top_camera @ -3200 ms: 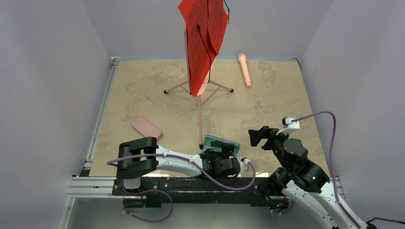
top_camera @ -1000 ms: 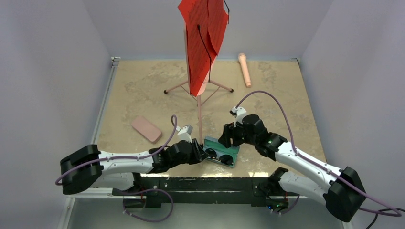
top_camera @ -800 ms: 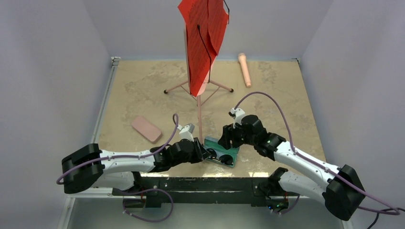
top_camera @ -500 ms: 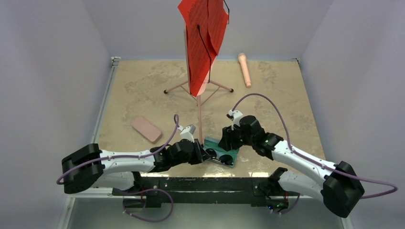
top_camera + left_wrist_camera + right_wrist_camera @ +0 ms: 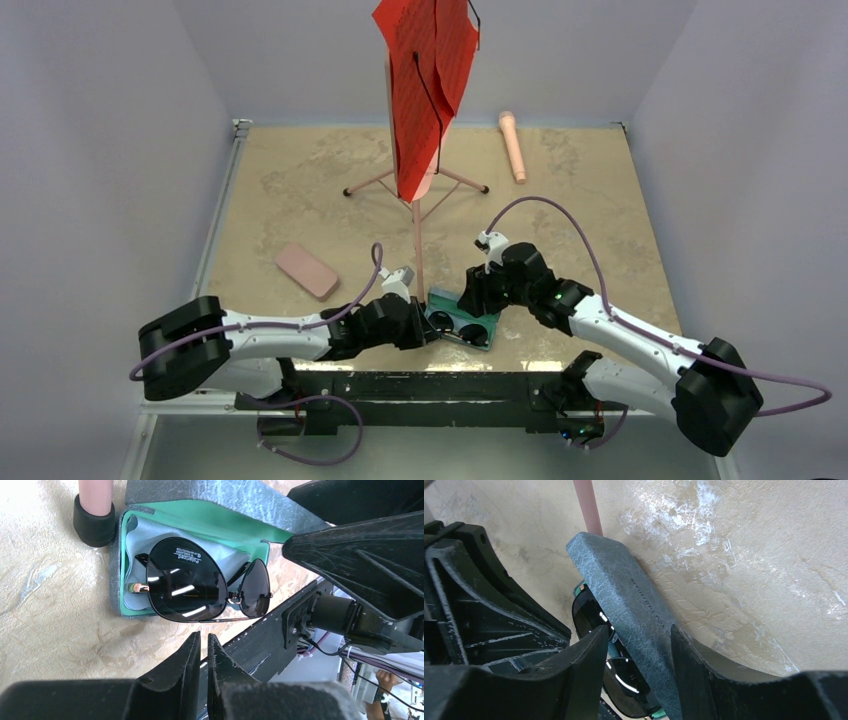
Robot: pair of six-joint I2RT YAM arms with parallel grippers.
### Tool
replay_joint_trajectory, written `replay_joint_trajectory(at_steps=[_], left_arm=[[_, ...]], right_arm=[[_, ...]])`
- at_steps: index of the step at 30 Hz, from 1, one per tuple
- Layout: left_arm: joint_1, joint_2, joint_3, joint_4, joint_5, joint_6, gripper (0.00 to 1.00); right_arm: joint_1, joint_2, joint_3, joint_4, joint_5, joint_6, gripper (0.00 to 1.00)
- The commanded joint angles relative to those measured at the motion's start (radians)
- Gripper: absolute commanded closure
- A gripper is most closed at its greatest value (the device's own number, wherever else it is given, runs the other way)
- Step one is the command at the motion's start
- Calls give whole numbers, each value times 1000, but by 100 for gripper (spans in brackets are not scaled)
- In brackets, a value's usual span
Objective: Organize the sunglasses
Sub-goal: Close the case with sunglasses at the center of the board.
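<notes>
A black pair of sunglasses (image 5: pixel 200 582) with dark lenses lies in the open grey-blue case (image 5: pixel 130 555), on a light blue cloth. In the top view the case (image 5: pixel 487 318) sits at the table's near edge between both arms. My left gripper (image 5: pixel 203 636) hovers just in front of the sunglasses, its jaws nearly together with nothing between them; from above the left gripper (image 5: pixel 428 326) is at the case's left end. My right gripper (image 5: pixel 639 630) straddles the raised case lid (image 5: pixel 614 575), and both fingertips rest against it. From above, the right gripper (image 5: pixel 472 298) is over the case's far side.
A pink stand leg (image 5: pixel 418 250) ends in a black foot (image 5: pixel 94 522) right beside the case. A red cloth (image 5: pixel 425 80) hangs on the stand. A pink oblong case (image 5: pixel 307 270) lies to the left and a pink cylinder (image 5: pixel 513 145) at the back.
My left jaws have closed to a thin slit and the left arm has shifted slightly. My right jaws have narrowed onto the case lid.
</notes>
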Motion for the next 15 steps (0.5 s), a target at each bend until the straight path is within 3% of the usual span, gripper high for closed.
replay_joint_trajectory(at_steps=[1,15], left_arm=[[3,50,23,60,33,11,86],[4,149,100,142,45,-14,85]], right_arm=[[5,-3,-6,28,-33,-19,47],[5,-1,-16,31,-65,-31,49]])
